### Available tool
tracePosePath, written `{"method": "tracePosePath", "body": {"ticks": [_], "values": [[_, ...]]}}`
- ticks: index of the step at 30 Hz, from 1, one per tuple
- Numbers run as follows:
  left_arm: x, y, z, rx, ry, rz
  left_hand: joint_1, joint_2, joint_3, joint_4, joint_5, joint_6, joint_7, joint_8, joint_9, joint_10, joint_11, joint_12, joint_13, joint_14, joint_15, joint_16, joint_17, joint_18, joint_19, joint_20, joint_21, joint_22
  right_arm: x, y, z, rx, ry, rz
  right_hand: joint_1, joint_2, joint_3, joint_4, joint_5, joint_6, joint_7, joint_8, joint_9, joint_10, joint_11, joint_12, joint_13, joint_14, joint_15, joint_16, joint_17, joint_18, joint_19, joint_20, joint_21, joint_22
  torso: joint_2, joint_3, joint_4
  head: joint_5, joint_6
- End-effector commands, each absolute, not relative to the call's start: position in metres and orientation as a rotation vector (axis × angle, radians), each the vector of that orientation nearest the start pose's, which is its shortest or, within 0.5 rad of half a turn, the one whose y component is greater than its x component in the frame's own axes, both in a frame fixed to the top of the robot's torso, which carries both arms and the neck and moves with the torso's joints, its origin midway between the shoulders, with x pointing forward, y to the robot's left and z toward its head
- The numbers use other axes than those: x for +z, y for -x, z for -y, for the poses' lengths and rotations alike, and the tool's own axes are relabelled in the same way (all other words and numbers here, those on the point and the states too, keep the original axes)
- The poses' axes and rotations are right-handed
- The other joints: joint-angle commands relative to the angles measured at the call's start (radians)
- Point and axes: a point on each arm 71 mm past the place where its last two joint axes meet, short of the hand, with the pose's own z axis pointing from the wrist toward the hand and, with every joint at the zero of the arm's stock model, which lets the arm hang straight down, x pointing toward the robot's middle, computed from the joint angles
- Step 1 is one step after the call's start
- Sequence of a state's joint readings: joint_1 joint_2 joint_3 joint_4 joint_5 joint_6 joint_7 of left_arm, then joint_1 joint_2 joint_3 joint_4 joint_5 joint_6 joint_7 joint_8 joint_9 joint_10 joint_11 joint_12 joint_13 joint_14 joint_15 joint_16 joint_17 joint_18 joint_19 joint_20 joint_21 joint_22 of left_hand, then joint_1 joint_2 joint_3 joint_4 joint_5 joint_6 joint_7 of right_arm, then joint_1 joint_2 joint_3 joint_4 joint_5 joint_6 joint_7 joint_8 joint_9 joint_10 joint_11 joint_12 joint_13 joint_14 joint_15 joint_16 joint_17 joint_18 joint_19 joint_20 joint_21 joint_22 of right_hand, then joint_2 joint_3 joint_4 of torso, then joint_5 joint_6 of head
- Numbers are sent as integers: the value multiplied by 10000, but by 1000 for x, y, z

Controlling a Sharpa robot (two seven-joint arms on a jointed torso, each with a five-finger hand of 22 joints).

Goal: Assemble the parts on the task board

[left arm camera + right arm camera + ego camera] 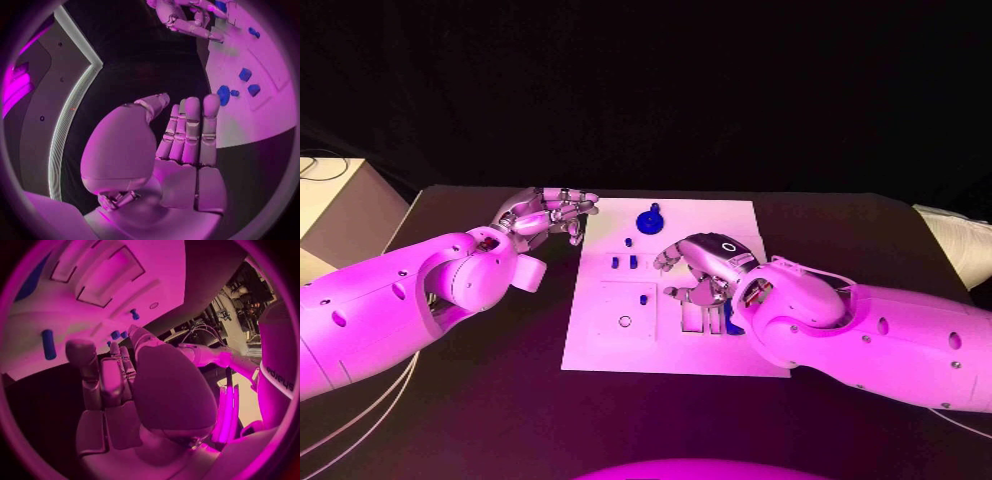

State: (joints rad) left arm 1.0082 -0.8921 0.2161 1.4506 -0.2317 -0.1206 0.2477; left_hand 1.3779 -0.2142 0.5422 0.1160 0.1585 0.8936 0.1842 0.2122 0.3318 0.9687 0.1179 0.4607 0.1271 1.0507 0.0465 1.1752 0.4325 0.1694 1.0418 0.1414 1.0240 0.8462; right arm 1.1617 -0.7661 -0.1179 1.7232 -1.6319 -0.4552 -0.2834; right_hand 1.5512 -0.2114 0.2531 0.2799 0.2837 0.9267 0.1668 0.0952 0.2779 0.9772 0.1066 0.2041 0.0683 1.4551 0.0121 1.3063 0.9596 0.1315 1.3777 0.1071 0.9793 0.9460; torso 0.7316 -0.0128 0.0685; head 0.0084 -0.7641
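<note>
Hovering my right hand (705, 262) over the board (610, 350), fingers curled, empty; left hand (545, 217) beside it, fingers together. Loose parts (623, 262) remain unassembled, I judge.

Task board (610, 350) slots partly behind right hand (704, 270)

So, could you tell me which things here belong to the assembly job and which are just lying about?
Job:
- task board
- blue knob-shaped part at the board's far edge
- two small blue parts side by side
- small blue peg
- left hand
- right hand

Lying about:
- pale box, off the table's left end
</note>
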Motion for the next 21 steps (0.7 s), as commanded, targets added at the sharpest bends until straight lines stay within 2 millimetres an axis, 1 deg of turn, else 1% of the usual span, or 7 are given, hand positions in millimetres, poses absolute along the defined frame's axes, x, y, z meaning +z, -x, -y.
{"method": "tracePosePath", "body": {"ticks": [1,6,11,14,16,17,21], "values": [[-189,-494,-248,-15573,10282,-15296,71,19,-68,-13,-11,-34,0,-42,0,-65,13,-37,-9,68,-1,-41,15,-25,42,2,-52,-9,-190,-425,126,7692,2374,-16709,11,-102,342,48,-47,220,-33,99,-23,425,-60,72,-9,170,-32,330,533,-199,373,-42,782,781,5,-7,3,-93,77],[-189,-494,-247,-15604,10256,-15300,73,22,-70,-11,-10,-32,0,-40,1,-61,12,-34,-8,66,-1,-44,17,-20,26,4,-70,-32,-175,-441,151,7042,2400,-16722,-43,-239,516,34,-99,364,-76,153,-32,482,-85,-27,-31,193,-51,430,663,-231,443,-60,972,984,2,1,-1,-149,125],[-189,-494,-246,-15620,10235,-15292,73,22,-70,-11,-10,-32,0,-40,1,-61,12,-34,-8,66,-1,-44,17,-20,26,4,-70,-32,-172,-452,168,6468,2578,-16762,-83,-269,692,33,-154,505,-117,209,-35,553,-106,-113,-34,241,-68,561,841,-255,551,-75,1146,1151,5,0,10,-205,158],[-189,-494,-246,-15644,10213,-15259,76,22,-73,-10,-11,-31,0,-39,2,-58,12,-31,-6,63,-1,-49,18,-12,-2,4,-100,-69,-172,-458,175,6060,2845,-16698,-138,-359,704,30,-209,495,-102,192,-55,474,-92,-216,-46,236,-60,578,833,-246,550,-74,1108,1111,6,-2,16,-213,154],[-189,-494,-246,-15657,10201,-15240,76,22,-73,-10,-11,-31,0,-39,2,-58,12,-31,-6,63,-1,-49,18,-12,-2,4,-100,-69,-172,-460,178,5783,3051,-16653,-193,-443,643,27,-303,468,-104,166,-79,350,-81,-329,-52,216,-48,574,793,-240,531,-61,1062,1073,10,-7,44,-229,157],[-189,-494,-246,-15658,10199,-15234,76,22,-73,-10,-11,-31,0,-39,2,-58,12,-31,-6,63,-1,-49,18,-12,-2,4,-100,-69,-173,-461,179,5703,3106,-16649,-203,-465,597,22,-365,446,-114,149,-93,290,-77,-381,-52,206,-43,573,778,-237,521,-55,1047,1065,10,-7,44,-229,157],[-189,-494,-246,-15668,10189,-15210,78,20,-75,-10,-11,-31,-1,-38,2,-59,12,-30,-6,58,-1,-53,18,-10,-10,5,-109,-80,-175,-465,182,5166,3494,-16738,-185,-438,287,25,-622,391,-176,101,-142,78,-43,-553,-41,172,-14,563,720,-226,480,-24,976,1024,4,-14,33,-226,150]]}}
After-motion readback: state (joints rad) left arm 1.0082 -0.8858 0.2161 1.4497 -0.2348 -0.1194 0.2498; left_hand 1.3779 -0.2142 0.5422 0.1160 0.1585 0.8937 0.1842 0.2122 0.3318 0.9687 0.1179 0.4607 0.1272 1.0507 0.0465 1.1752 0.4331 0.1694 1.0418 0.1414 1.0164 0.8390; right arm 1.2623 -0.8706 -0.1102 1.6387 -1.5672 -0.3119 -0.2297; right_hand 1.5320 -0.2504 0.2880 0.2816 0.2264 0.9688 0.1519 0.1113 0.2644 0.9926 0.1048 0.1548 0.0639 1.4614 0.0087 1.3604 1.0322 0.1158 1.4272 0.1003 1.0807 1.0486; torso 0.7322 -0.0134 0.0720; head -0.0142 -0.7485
